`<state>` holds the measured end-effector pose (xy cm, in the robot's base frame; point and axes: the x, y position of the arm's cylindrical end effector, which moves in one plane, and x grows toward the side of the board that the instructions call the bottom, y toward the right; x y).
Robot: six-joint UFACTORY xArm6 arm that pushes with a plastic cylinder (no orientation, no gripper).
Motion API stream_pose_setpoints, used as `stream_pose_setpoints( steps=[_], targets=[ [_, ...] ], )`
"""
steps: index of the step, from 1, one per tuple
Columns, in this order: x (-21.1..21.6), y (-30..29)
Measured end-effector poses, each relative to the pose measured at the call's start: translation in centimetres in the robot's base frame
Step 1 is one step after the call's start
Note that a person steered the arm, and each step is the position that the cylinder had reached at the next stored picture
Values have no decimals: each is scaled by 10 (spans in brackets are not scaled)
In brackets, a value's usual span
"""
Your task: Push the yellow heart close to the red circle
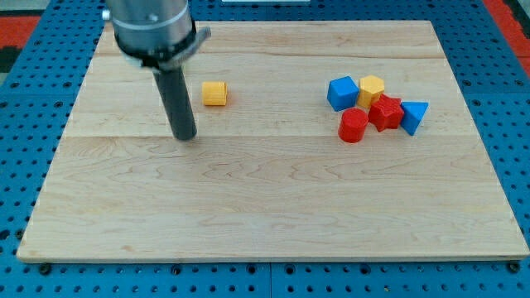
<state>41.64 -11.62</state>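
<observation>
My tip [185, 136], the lower end of the dark rod, rests on the pale wooden board [248, 207] with nothing touching it; there is no claw here to open or close, and it holds nothing. The small yellow heart-shaped block [214, 93] sits just beside my tip at about one o'clock. The red circular block [354, 125] lies well apart toward three o'clock, packed against a blue cube [342, 93], a yellow hexagonal block [372, 88], a red star-shaped block [386, 112] and a blue triangular block [413, 116]. The risk, I judge, is an off-centre push: the heart could spin away past the rod, or arrive too fast and scatter the cluster, knocking the red circle away.
</observation>
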Motion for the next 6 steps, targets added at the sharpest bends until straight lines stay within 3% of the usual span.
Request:
stream_pose_setpoints(
  steps=[1,2,3,4,5,6],
  targets=[
    [-59,-72],
    [-46,-2],
    [-50,130],
    [-41,137],
    [-65,73],
    [-111,102]
  ],
)
